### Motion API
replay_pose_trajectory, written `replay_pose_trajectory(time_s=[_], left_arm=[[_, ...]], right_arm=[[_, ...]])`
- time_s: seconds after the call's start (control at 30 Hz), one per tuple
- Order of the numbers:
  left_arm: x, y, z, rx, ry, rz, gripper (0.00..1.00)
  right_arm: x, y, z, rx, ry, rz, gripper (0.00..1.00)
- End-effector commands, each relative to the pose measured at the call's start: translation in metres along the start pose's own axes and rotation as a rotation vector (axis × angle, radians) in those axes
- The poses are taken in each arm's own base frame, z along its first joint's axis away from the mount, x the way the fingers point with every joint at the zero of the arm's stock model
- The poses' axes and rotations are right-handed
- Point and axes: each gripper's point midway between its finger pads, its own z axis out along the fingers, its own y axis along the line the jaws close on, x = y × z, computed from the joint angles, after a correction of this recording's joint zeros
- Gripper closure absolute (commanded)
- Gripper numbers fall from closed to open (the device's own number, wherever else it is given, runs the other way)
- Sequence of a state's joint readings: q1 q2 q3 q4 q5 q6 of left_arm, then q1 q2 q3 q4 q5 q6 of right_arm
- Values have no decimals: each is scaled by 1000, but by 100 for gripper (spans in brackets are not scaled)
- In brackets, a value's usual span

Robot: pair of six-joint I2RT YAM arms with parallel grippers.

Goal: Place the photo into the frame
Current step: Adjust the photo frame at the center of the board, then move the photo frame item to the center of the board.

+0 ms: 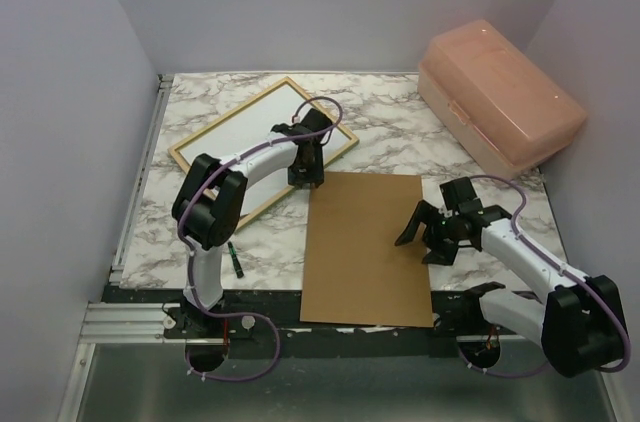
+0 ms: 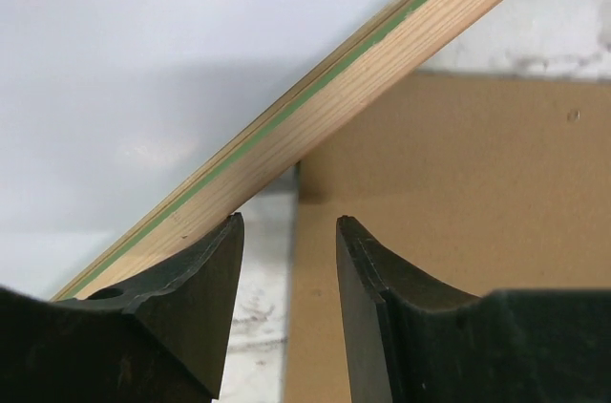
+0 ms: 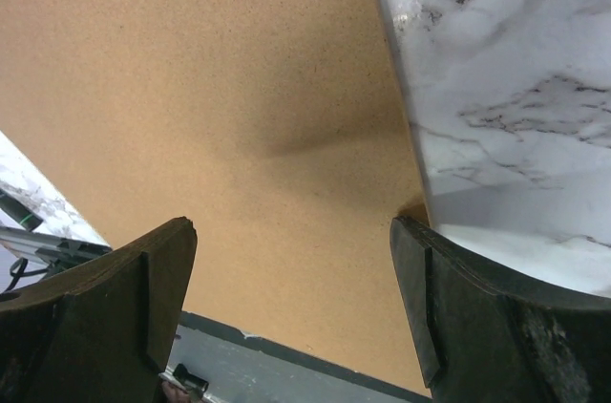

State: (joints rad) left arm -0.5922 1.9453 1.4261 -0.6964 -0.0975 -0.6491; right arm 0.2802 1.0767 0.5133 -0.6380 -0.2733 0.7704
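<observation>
My left jaws stand partly apart with nothing between them. My right jaws gape wide and empty over the right edge of the brown backing board, well apart from the work.

The frame lies flat on the far left of the marble table, pale wood back upward. Its near long rail crosses slantwise just ahead of my left fingertips, the left one about touching it. The long axis runs from near-left to far-right. My left arm is far nearer.

Inside the rails lies a smooth, plain white sheet, which I take for the photo face down. The rail is thin, straight-grained wood with a green edge. The board is matte, stiff and speckled.
</observation>
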Motion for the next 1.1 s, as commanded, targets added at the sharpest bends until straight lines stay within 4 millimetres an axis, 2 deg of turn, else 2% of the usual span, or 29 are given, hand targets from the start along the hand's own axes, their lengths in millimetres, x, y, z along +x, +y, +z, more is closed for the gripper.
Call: replay_pose_trajectory(time_s=[0.0, 0.1, 0.17, 0.27, 0.3, 0.4, 0.53, 0.63, 0.77, 0.87, 0.93, 1.07], left_arm=[[-29, 19, 10, -27, -23, -21, 54], [-39, 19, 14, 6, -13, -30, 52], [-41, 16, 12, 27, -11, -16, 46], [-32, 13, 5, 74, -7, -15, 38], [-28, 7, -3, 126, -10, -25, 35], [-3, 0, -19, 244, -11, -61, 27], [39, -5, -32, 372, 40, -133, 24], [70, -5, -34, 425, 80, -169, 23], [105, -8, -34, 484, 139, -208, 23], [130, -14, -32, 506, 191, -215, 23], [141, -14, -31, 494, 204, -220, 21], [146, -18, -36, 527, 203, -230, 18]], right_arm=[[-5, -9, 11, 40, -24, 13, 10], [-8, -8, 11, 45, -37, 16, 9], [-13, -6, 8, 49, -52, 10, 10], [-22, 0, 0, 48, -88, 6, 9], [-24, 2, -3, 45, -101, 8, 9], [-32, 3, -10, 56, -149, 16, 9], [-39, -3, -15, 83, -205, 42, 9], [-39, -12, -17, 113, -234, 69, 8], [-30, -22, -10, 117, -221, 94, 8], [-14, -26, 3, 98, -156, 109, 8], [-6, -27, 9, 81, -117, 116, 9], [7, -26, 21, 46, -46, 105, 9]])
